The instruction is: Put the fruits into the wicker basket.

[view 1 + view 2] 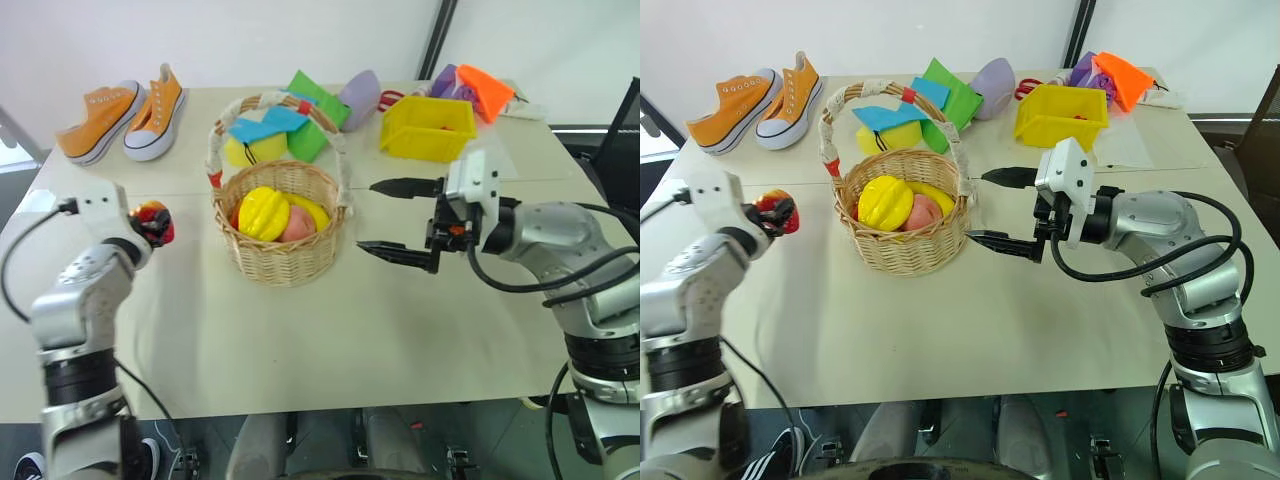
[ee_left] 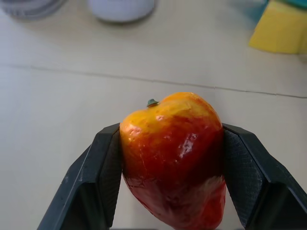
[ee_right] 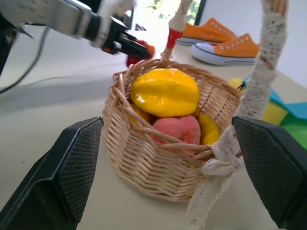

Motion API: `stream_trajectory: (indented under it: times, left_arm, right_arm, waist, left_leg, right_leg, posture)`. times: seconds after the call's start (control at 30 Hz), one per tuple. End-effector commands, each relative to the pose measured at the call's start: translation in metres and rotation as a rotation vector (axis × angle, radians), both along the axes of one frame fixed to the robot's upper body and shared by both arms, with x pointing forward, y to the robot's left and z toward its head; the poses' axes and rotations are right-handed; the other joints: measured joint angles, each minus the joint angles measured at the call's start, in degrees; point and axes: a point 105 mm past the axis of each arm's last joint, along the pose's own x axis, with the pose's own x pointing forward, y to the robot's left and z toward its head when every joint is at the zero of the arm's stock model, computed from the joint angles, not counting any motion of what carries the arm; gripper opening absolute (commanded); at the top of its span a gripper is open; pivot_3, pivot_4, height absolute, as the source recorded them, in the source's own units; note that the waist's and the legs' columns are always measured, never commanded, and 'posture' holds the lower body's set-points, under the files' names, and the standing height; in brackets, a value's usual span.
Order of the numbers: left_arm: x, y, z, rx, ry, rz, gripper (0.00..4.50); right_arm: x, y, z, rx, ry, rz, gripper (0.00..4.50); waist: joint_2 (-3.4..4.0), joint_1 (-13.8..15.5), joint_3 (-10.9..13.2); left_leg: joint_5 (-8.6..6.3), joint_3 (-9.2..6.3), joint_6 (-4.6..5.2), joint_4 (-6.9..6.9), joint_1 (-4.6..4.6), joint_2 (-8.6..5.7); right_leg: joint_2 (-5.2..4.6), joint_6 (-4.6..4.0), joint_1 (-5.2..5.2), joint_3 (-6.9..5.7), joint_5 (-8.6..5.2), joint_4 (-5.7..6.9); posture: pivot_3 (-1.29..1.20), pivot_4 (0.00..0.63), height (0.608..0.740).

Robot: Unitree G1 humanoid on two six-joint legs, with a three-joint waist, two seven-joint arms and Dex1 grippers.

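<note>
Left gripper is clamped on the mango, above the table's left edge. Right gripper is wide open, empty, beside the basket mid-table. Step: transport. Next, carry mango over the rim, clear the handle, release.

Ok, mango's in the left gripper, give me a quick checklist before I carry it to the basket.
1. Grip on the mango: left gripper shut on it, fingers on both sides. Ok.
2. Mango off the table: the left gripper holds it clear of the surface. Ok.
3. Room in the wicker basket: starfruit, peach and banana already fill much of it; space is tight. Cannot tell.
4. Handle in the way: it arches over the basket; approach from the open side. Ok.
5. Right gripper: open, close beside the basket, not touching it. Ok.
</note>
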Motion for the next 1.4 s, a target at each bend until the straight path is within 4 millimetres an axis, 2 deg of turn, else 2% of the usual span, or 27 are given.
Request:
stream_trajectory:
  times: [0.03, 0.07, 0.13, 0.2, 0.33, 0.47, 0.57, 0.7, 0.9, 1.03, 1.1, 1.17, 1.27, 1.4]
  left_arm:
    - [-0.042, -0.028, 0.056, -0.004, -0.192, -0.344, 2.74]
    - [-0.056, -0.04, 0.062, -0.001, -0.211, -0.462, 2.74]
    - [-0.078, -0.067, 0.057, -0.013, -0.165, -0.671, 2.74]
    - [-0.077, -0.082, 0.053, -0.041, -0.159, -0.718, 2.74]
    - [-0.051, -0.127, 0.058, -0.183, -0.231, -0.748, 2.74]
    - [-0.014, -0.157, 0.062, -0.201, -0.249, -0.689, 2.74]
    - [-0.002, -0.178, 0.058, -0.207, -0.226, -0.715, 2.74]
    - [0.006, -0.173, 0.057, -0.208, -0.238, -0.662, 4.44]
    - [0.002, -0.17, 0.06, -0.154, -0.26, -0.687, 4.48]
    - [-0.036, -0.16, 0.075, -0.156, -0.35, -0.806, 4.48]
    - [-0.064, -0.155, 0.075, -0.141, -0.365, -0.904, 4.48]
    - [-0.082, -0.14, 0.069, -0.062, -0.391, -0.911, 4.48]
    - [-0.095, -0.103, 0.064, -0.069, -0.403, -0.835, 4.48]
    - [-0.114, -0.068, 0.06, 0.017, -0.395, -0.763, 4.48]
  right_arm:
    - [0.009, -0.011, 0.017, 0.086, -0.076, -0.074, 4.5]
    - [0.016, -0.016, 0.015, 0.104, -0.084, -0.114, 4.5]
    - [0.016, -0.018, 0.004, 0.069, -0.076, -0.111, 4.5]
    - [0.015, -0.016, 0.004, 0.08, -0.068, -0.103, 4.5]
    - [0.012, -0.014, 0.003, 0.076, -0.069, -0.096, 4.5]
    - [0.01, -0.015, 0.003, 0.072, -0.065, -0.107, 4.5]
    - [0.009, -0.015, 0.001, 0.067, -0.069, -0.119, 4.5]
    - [0.007, -0.015, 0.003, 0.071, -0.072, -0.126, 4.5]
    - [0.007, -0.016, 0.002, 0.078, -0.069, -0.137, 4.5]
    - [0.018, -0.014, -0.001, 0.131, -0.037, -0.203, 4.5]
    - [0.025, -0.011, -0.002, 0.155, -0.021, -0.246, 4.5]
    - [0.03, -0.008, -0.001, 0.19, 0.004, -0.262, 4.5]
    - [0.031, 0.0, -0.001, 0.241, 0.045, -0.254, 4.5]
    - [0.036, 0.012, -0.004, 0.26, 0.066, -0.269, 4.5]
  waist:
    - [-0.01, -0.2, 0.0]
    - [0.02, -0.3, 0.0]
    - [0.05, -0.1, 0.0]
    - [0.16, 0.5, 0.0]
    - [0.11, 0.7, -0.1]
    - [0.08, 0.5, -0.1]
    - [0.09, 0.2, -0.1]
    - [0.09, -0.1, -0.1]
    - [0.09, 0.4, -0.1]
    - [0.09, 0.1, 0.0]
    - [0.1, -0.3, 0.0]
    - [0.14, -0.9, 0.0]
    - [0.16, -0.9, 0.0]
    - [0.16, -0.8, 0.0]
  left_leg:
    - [0.0, 0.0, -0.01, 0.0, 0.0, 0.01]
    - [-0.01, 0.0, -0.02, -0.01, 0.0, 0.02]
    - [-0.01, 0.0, -0.02, 0.0, 0.01, 0.0]
    - [-0.02, 0.0, 0.0, 0.0, 0.04, -0.03]
    - [0.0, -0.03, 0.03, 0.09, 0.09, -0.05]
    - [-0.02, -0.03, 0.11, 0.17, 0.07, -0.12]
    - [0.0, -0.02, 0.1, 0.13, 0.08, -0.08]
    - [0.01, -0.02, 0.08, 0.08, 0.08, 0.06]
    - [0.02, -0.02, 0.05, 0.13, 0.08, 0.04]
    - [0.02, -0.02, 0.05, 0.11, 0.08, 0.05]
    - [0.06, -0.02, -0.01, 0.07, 0.08, 0.1]
    - [0.2, -0.02, -0.26, 0.03, 0.08, 0.12]
    - [0.14, -0.03, -0.17, 0.0, 0.12, 0.11]
    - [0.08, -0.05, -0.07, 0.0, 0.13, 0.1]
  right_leg:
    - [0.0, -0.01, 0.0, 0.0, 0.0, -0.01]
    - [-0.03, -0.03, 0.0, 0.01, -0.01, -0.03]
    - [-0.08, -0.05, 0.03, 0.0, -0.01, -0.06]
    - [-0.13, -0.09, 0.09, 0.0, -0.03, -0.12]
    - [-0.11, -0.06, 0.2, -0.02, 0.0, -0.07]
    - [-0.05, 0.01, 0.24, -0.01, 0.03, -0.03]
    - [0.07, 0.03, 0.18, -0.01, 0.03, 0.03]
    - [0.24, 0.03, 0.14, 0.0, 0.02, 0.05]
    - [0.3, 0.03, 0.17, 0.0, 0.02, 0.05]
    - [0.21, 0.03, 0.16, 0.03, 0.02, 0.02]
    - [0.21, 0.01, 0.12, 0.04, 0.01, 0.03]
    - [0.21, 0.0, 0.1, 0.04, 0.01, 0.04]
    - [0.18, -0.03, 0.13, 0.04, 0.0, 0.03]
    - [0.14, -0.11, 0.13, 0.04, -0.02, 0.02]
  posture:
    - [0.0, 0.15, 0.74]
    - [0.0, 0.15, 0.74]
    - [0.0, 0.15, 0.74]
    - [0.0, 0.15, 0.74]
    - [0.0, 0.15, 0.74]
    - [0.0, 0.15, 0.74]
    - [0.0, 0.15, 0.74]
    - [0.0, 0.15, 0.74]
    - [0.0, 0.15, 0.74]
    - [0.0, 0.15, 0.74]
    - [0.0, 0.15, 0.74]
    - [0.0, 0.15, 0.74]
    - [0.0, 0.15, 0.74]
    - [0.0, 0.15, 0.74]
